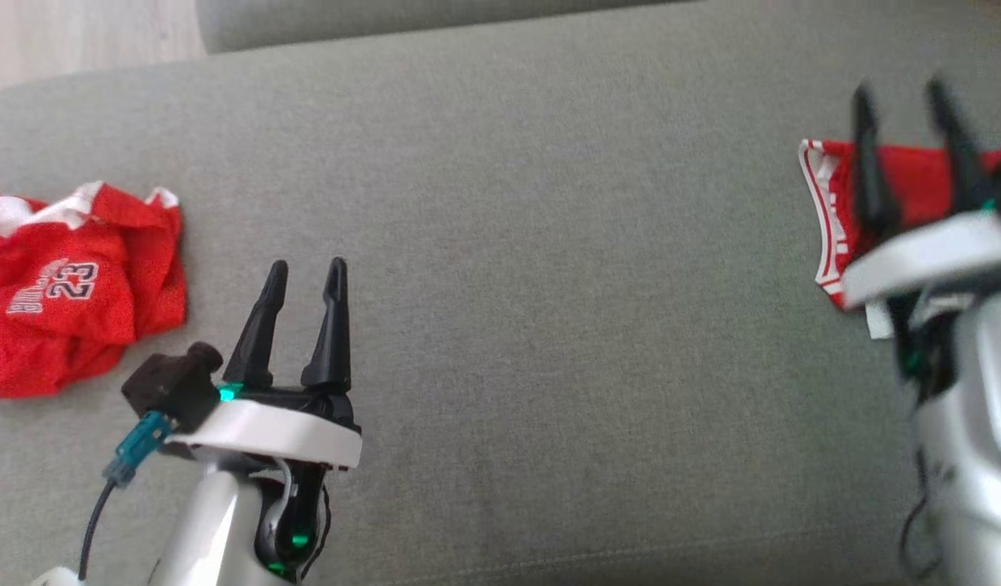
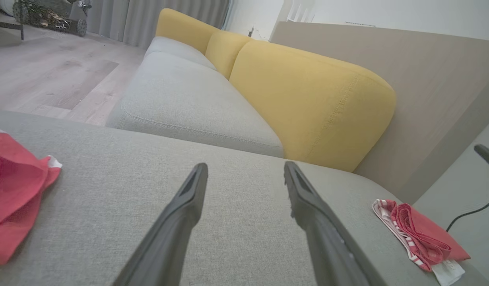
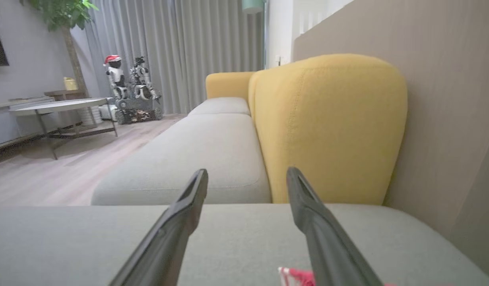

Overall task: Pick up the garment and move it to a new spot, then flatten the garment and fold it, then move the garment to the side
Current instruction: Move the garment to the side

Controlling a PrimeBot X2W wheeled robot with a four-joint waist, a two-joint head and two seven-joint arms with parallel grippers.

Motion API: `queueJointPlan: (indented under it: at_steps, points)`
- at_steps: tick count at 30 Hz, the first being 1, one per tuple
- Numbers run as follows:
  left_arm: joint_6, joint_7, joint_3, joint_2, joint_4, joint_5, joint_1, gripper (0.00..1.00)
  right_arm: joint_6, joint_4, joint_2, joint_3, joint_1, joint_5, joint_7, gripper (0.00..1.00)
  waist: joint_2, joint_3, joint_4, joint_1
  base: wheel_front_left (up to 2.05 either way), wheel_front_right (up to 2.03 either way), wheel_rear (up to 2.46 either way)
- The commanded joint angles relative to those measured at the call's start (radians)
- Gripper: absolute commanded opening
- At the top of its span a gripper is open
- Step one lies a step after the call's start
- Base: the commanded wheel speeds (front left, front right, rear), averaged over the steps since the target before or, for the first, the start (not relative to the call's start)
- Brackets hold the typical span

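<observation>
Hovering left gripper [image 1: 308, 264]: fingers are spread apart, nothing is held; it is seen at the near left over the grey cushion [image 1: 549, 285]
Right gripper [image 1: 901, 88]: fingers are spread wide, nothing is pinched; it is seen over the folded red garment [image 1: 915, 175]
Folded red garment: laid flat near the cushion's right edge, white-striped hem turned left
Crumpled red jersey [image 1: 69, 293]: seen bunched at the left, number 23 shown, well apart from the folded red garment
</observation>
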Motion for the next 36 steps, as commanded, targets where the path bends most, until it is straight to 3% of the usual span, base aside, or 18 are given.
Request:
queueJointPlan:
  at_steps: [1, 9, 16, 36]
  points:
    - [0.005, -0.006, 0.037, 0.005, -0.038, -0.005, -0.013, 1.0, -0.001, -0.049, 0.007, 0.016, -0.002, 0.004, -0.012, 1.0, -0.0001, -0.017, 0.01, 0.0, 0.0, 0.0, 0.0]
    - [0.018, -0.006, 0.046, 0.005, -0.04, -0.011, 0.045, 1.0, -0.001, -0.16, 0.089, 0.029, 0.224, -0.054, -0.062, 1.0, -0.0001, -0.068, 0.037, 0.0, 0.0, 0.0, 0.0]
    - [0.021, -0.006, 0.052, 0.005, -0.026, 0.004, 0.119, 1.0, -0.001, -0.154, 0.133, 0.026, 0.347, -0.106, -0.121, 1.0, -0.0001, -0.12, 0.052, 0.0, 0.0, 0.0, 0.0]
    - [0.03, -0.006, 0.046, 0.005, -0.049, 0.016, 0.152, 1.0, -0.001, -0.141, 0.154, 0.032, 0.42, -0.119, -0.157, 1.0, -0.0001, -0.134, 0.062, 0.0, 0.0, 0.0, 0.0]
